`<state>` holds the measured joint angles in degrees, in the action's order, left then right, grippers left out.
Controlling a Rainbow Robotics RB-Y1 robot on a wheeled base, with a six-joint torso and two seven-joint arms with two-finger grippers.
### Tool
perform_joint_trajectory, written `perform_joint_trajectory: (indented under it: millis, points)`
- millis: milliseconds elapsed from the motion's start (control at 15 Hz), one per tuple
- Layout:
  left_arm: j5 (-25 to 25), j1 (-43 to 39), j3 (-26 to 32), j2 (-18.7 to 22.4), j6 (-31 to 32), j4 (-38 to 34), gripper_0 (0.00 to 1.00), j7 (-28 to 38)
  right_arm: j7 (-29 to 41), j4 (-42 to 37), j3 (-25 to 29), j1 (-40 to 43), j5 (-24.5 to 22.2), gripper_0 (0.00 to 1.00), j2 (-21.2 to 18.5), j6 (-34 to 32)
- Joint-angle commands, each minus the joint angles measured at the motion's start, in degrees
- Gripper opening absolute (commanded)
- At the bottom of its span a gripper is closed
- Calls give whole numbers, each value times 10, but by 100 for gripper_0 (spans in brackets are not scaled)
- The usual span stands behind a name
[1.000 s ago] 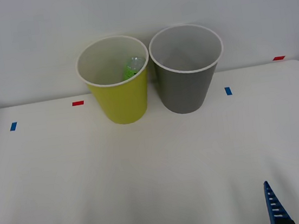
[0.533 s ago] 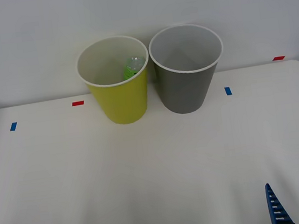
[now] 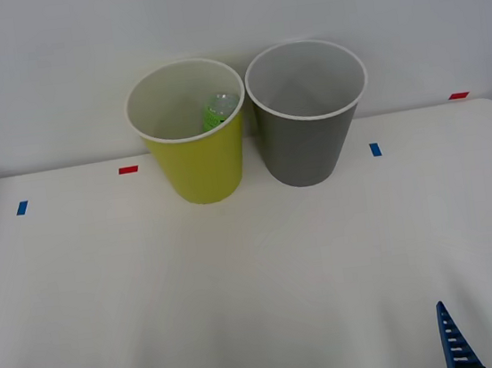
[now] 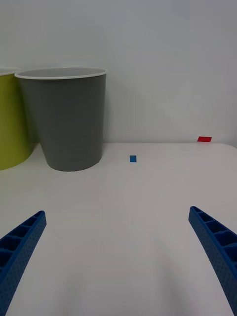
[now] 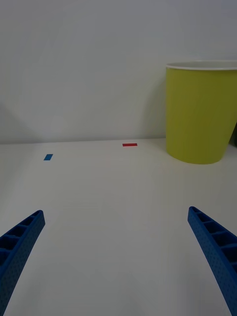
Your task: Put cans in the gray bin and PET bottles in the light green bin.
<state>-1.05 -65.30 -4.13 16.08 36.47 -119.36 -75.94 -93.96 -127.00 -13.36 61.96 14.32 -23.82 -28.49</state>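
Front camera looks down from above on the counter [image 3: 239,274]; both wrist cameras sit low — level, facing the wall — sharing the light green bin [image 5: 200,113].

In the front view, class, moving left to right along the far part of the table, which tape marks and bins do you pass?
Blue tape mark → red tape mark → light green bin, PET bottle inside → gray bin → second blue tape mark → second red tape mark.
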Motion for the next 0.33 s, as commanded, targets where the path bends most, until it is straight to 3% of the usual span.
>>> perform_joint_trajectory:
  millis: [67,333]
  points:
    - [0,0,0,0,0,0,100,0,0,0,0,0,0,100,0,0]
    - [0,0,0,0,0,0,100,0,0,0,0,0,0,100,0,0]
